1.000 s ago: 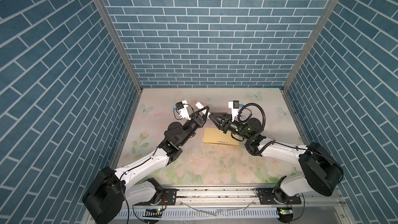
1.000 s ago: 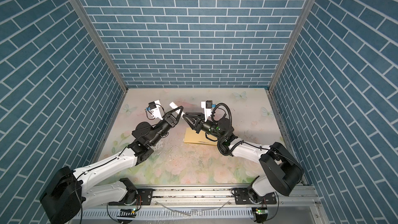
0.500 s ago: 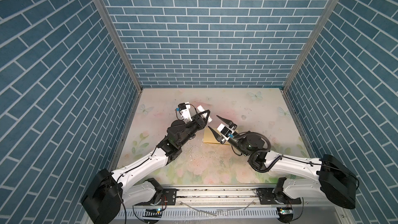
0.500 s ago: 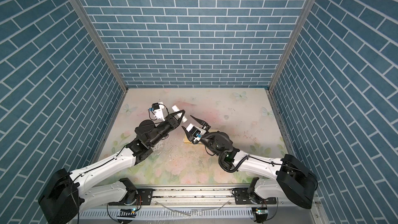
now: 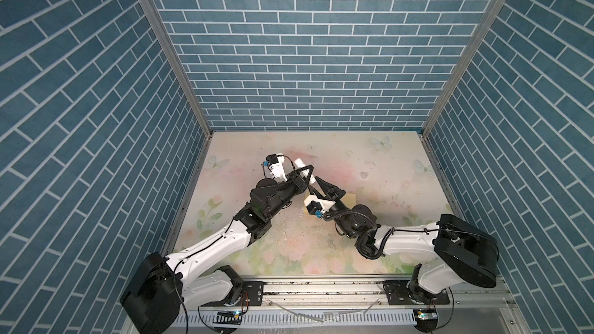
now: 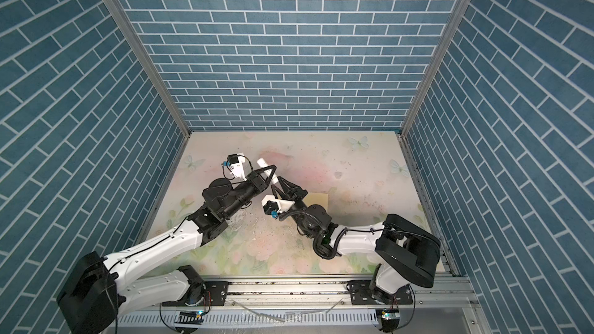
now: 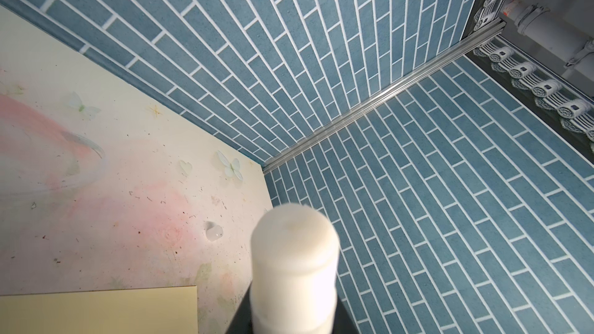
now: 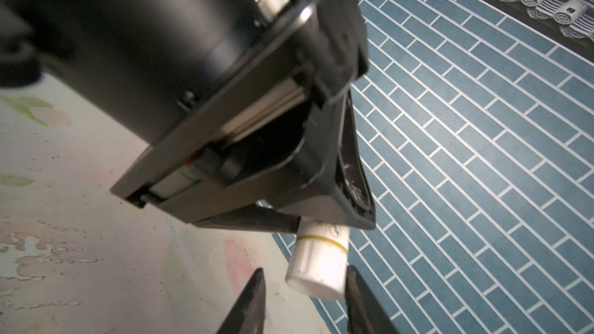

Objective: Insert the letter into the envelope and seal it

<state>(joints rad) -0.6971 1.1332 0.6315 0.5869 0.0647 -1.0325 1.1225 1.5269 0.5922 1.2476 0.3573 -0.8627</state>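
My left gripper [image 5: 305, 172] [image 6: 270, 173] is shut on a white glue stick [image 5: 299, 163] [image 6: 263, 164], held tilted above the table. In the left wrist view the glue stick [image 7: 294, 268] fills the near field, blurred. My right gripper [image 8: 305, 287] [image 5: 316, 180] stands open with its jaws on either side of the glue stick's [image 8: 318, 261] free end. One finger [image 8: 360, 300] is against it and the other finger [image 8: 254, 300] is apart from it. The yellow envelope [image 5: 350, 199] [image 6: 319, 200] [image 7: 96, 310] lies flat under the right arm, partly covered. The letter is out of view.
The floral table mat [image 5: 369, 168] is hemmed by blue brick walls on three sides. A metal rail [image 5: 321, 287] with both arm bases runs along the front. A small clear blob [image 7: 214, 232] sits on the mat. The two arms cross close together near the middle.
My right arm drew back over the envelope, turned its wrist, and came down with its jaws around the glue stick's end. The left gripper stayed shut on the glue stick and barely moved.
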